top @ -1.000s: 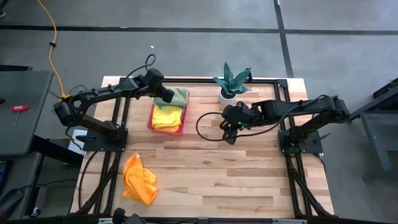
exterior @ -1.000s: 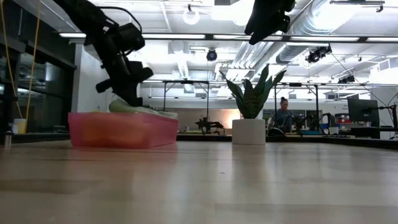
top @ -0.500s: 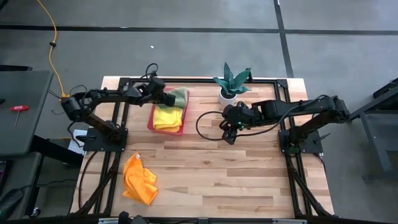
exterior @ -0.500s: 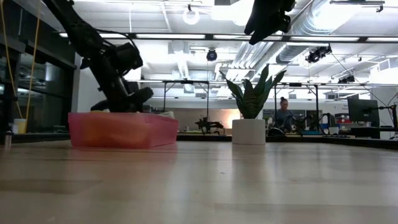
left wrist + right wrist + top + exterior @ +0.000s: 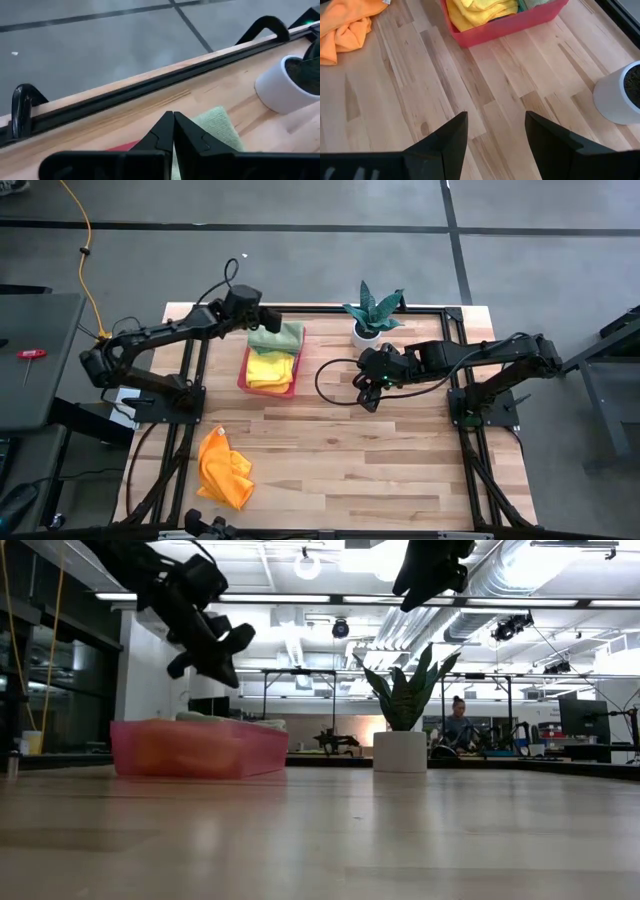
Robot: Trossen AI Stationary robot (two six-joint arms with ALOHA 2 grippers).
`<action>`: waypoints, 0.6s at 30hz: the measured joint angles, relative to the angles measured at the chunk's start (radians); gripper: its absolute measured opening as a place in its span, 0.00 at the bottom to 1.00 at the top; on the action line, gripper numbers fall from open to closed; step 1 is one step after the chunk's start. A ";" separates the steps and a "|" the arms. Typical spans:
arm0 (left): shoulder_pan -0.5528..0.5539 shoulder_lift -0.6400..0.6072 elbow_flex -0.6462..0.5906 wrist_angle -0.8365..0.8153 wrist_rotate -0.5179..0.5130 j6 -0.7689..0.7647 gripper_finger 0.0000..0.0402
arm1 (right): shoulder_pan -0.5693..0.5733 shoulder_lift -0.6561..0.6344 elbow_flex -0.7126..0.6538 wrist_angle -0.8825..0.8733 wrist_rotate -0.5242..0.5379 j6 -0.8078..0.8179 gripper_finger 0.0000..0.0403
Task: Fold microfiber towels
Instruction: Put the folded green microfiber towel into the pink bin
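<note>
The worktop point(image 5: 380, 460) is made of light wood planks with a black frame around its edge. A pink tray point(image 5: 268, 385) sits on it at the far left, and a white pot with a green plant point(image 5: 368, 332) stands at the far side, to the right of the tray. An orange towel point(image 5: 224, 469) lies crumpled on the wood at the near left.

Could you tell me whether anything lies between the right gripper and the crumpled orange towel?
Nothing visible does. The right gripper hangs open above bare wood, and the table between it and the orange towel holds nothing; the pink tray sits off to the side.
</note>
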 joint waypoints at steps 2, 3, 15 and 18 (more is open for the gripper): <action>0.000 0.009 -0.001 0.002 -0.002 -0.017 0.00 | 0.000 0.000 0.000 0.001 0.000 0.000 0.47; -0.007 0.021 -0.002 0.007 -0.003 -0.036 0.00 | 0.000 0.000 0.000 0.003 0.000 0.000 0.47; -0.149 0.266 -0.002 0.292 -0.045 -0.224 0.00 | 0.000 0.000 0.000 0.006 0.000 0.000 0.47; -0.156 0.315 -0.002 0.303 -0.055 -0.255 0.00 | 0.000 0.000 0.000 0.006 0.000 0.000 0.47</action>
